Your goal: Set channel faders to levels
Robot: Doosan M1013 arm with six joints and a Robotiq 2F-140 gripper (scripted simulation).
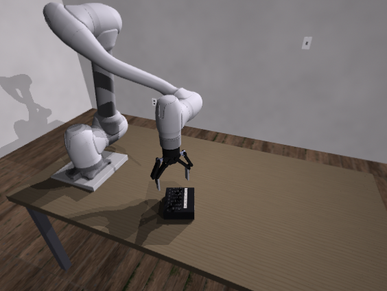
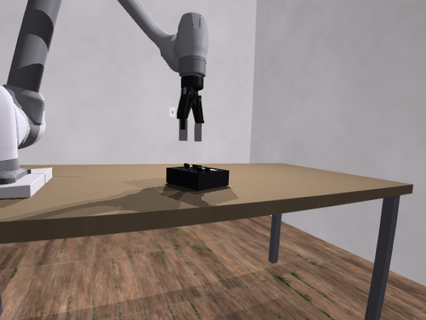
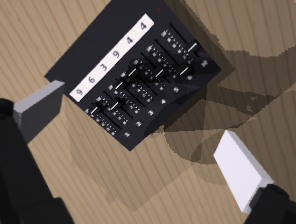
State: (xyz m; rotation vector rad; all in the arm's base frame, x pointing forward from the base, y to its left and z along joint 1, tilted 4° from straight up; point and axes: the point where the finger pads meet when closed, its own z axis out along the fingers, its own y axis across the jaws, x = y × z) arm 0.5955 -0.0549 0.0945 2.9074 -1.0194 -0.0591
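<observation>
Lighting desk (image 3: 135, 75), black matte rectangular box, on wood-grain surface (image 1: 274, 213).
Tool (image 1: 171, 180) hangs above it, fully spread, holding nothing; white tape strip (image 3: 111, 55) and fader row run diagonally in the wrist view.

The tool (image 2: 190, 135) hangs from a white wrist, pointing straight down, its two pale fingertips (image 2: 183, 134) side by side with a narrow gap showing from this angle; nothing is between them. Directly below it, well apart, the black lighting desk (image 2: 197, 179) stands flat on the wooden bench (image 2: 302, 181), small fader caps (image 2: 186, 165) poking up from its top. The arm's shadow spreads across the bench beneath and behind the tool. Off to the left of the tool, the arm rises from a white base plate (image 2: 35, 181) at the bench's end.
</observation>
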